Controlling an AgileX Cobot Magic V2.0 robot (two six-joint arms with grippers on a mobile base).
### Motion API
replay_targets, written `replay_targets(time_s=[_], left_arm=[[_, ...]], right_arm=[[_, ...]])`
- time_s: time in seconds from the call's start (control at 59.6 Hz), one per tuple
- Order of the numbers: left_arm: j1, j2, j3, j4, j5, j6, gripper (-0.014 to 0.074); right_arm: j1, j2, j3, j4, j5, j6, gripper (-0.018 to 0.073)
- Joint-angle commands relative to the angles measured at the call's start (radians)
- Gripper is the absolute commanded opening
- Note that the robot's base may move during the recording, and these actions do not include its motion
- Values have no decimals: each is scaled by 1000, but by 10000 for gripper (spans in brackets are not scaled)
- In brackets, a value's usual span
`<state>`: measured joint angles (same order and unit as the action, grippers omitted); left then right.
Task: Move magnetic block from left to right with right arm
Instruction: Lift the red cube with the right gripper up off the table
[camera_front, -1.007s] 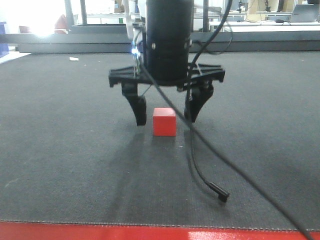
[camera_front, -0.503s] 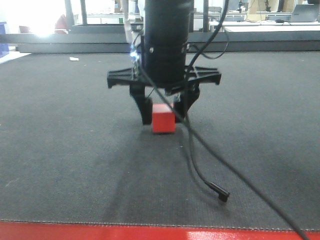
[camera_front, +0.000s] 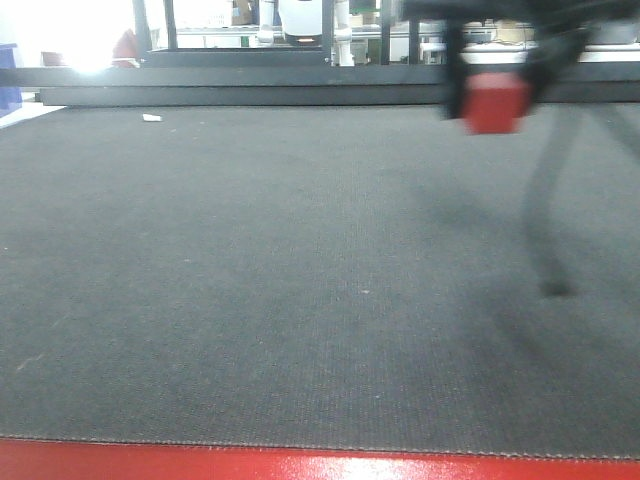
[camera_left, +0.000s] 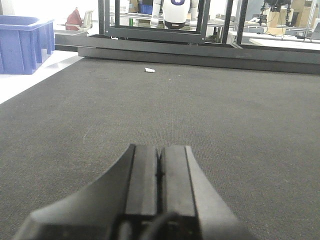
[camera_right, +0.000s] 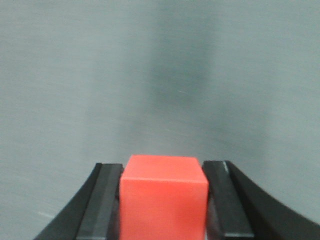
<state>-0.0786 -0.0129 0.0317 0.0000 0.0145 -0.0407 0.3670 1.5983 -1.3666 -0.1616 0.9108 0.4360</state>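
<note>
The red magnetic block hangs blurred high at the upper right of the front view, well above the dark mat. My right gripper is shut on it, its black fingers flanking the cube. In the right wrist view the magnetic block fills the space between the two black pads of the right gripper, with blurred grey mat beyond. My left gripper is held high over the mat, its jaws pressed together with nothing between them.
A thin black cable trails blurred below the right gripper. A blue bin stands at the far left off the mat. A small white scrap lies far back. Black rails border the mat's far edge; a red strip marks the near edge.
The right gripper closed on the red block at mid-mat, lifted it and swung it up and to the right, where it now shows blurred. The cable moved with it.
</note>
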Motion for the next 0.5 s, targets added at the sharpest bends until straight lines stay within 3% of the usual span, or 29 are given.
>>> replay_targets(time_s=[0.0,0.235,0.487], left_arm=[[-3,-14,10,0,-91,-7,-116],[-3,-14,10,0,-91,-7,-116],[-3,-14,10,0,-91,-7,-116]], right_arm=[[-64,-154,74,-13,-73,-71,197],[-198,-425,335,-10,-119,-173,197],[-212,-738,554,15,-176,-243,197]])
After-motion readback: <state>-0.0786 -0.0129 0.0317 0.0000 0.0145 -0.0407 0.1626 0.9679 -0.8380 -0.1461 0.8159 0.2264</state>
